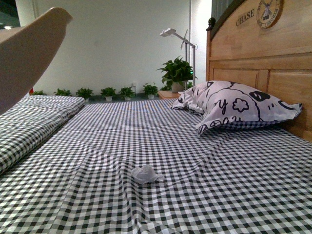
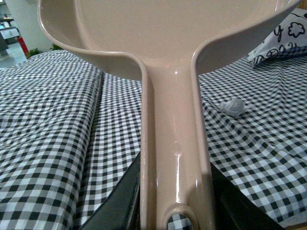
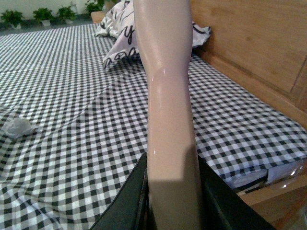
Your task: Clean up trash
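Small crumpled white-grey paper wad on checked bedsheet

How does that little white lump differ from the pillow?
The paper wad is far smaller than the pillow. The wad is plain white-grey and crumpled; the pillow is puffy with black drawings. The wad lies mid-bed; the pillow rests by the headboard. Both lie on the checked sheet.
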Motion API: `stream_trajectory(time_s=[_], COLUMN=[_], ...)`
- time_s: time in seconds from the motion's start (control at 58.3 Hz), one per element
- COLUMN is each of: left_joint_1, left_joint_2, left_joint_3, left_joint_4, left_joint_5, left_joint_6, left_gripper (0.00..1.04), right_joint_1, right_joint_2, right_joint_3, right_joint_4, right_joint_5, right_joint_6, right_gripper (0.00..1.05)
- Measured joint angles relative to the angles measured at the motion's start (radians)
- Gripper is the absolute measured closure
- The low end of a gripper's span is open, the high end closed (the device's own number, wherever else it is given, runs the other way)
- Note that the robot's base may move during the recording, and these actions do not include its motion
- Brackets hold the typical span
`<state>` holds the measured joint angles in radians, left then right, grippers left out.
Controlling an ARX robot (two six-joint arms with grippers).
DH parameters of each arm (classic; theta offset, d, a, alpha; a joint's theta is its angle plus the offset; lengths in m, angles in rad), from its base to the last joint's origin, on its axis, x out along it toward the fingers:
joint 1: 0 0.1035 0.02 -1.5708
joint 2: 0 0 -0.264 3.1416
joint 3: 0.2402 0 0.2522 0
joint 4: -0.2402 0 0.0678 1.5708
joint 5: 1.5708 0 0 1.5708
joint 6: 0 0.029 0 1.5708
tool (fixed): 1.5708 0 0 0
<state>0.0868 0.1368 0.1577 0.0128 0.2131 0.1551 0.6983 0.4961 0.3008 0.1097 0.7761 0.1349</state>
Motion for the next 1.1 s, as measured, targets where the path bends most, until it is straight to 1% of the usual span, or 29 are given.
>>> stream_trajectory(time_s=[0.103, 0.137, 0.154, 0.172, 0.206, 0.274, 0.377, 0.497, 0.617, 0.738, 0.892, 1.098], left_joint_1=[0.002, 0.024, 0.033, 0.051, 0.078, 0.138, 0.201, 0.231, 0.232, 0.213, 0.167, 0.118], left_joint_2=[0.005, 0.03, 0.041, 0.068, 0.119, 0.267, 0.486, 0.702, 0.878, 1.012, 1.127, 1.238], left_joint_3=[0.004, 0.035, 0.045, 0.061, 0.08, 0.116, 0.197, 0.293, 0.38, 0.463, 0.531, 0.597], left_joint_4=[-0.016, -0.103, -0.114, -0.152, -0.16, -0.122, -0.044, 0.002, 0.0, -0.013, 0.01, -0.025], left_joint_5=[0.019, 0.064, 0.072, 0.107, 0.143, 0.201, 0.269, 0.318, 0.325, 0.312, 0.294, 0.277], left_joint_6=[-0.003, 0.001, 0.002, 0.011, 0.034, 0.108, 0.227, 0.357, 0.474, 0.581, 0.65, 0.73], left_gripper=[0.77, 0.77, 0.77, 0.77, 0.77, 0.78, 0.78, 0.78, 0.78, 0.78, 0.78, 0.78], right_joint_1=[-0.002, -0.002, -0.002, -0.002, -0.002, -0.002, -0.002, -0.002, -0.002, -0.002, -0.002, -0.002], right_joint_2=[-0.003, -0.007, -0.008, -0.008, -0.008, -0.006, -0.006, -0.006, -0.006, -0.006, -0.006, -0.006], right_joint_3=[0.0, 0.0, 0.0, 0.0, 0.0, 0.0, 0.0, 0.0, 0.0, 0.0, 0.0, 0.0], right_joint_4=[0.0, 0.0, 0.0, 0.0, 0.0, 0.0, 0.0, 0.0, 0.0, 0.0, 0.0, 0.0], right_joint_5=[0.008, 0.009, 0.009, 0.009, 0.008, 0.006, 0.006, 0.005, 0.006, 0.006, 0.006, 0.006], right_joint_6=[0.0, 0.0, 0.0, 0.0, 0.0, 0.0, 0.0, 0.0, 0.0, 0.0, 0.0, 0.0], right_gripper=[0.83, 0.83, 0.83, 0.83, 0.83, 0.83, 0.83, 0.83, 0.83, 0.83, 0.83, 0.83])
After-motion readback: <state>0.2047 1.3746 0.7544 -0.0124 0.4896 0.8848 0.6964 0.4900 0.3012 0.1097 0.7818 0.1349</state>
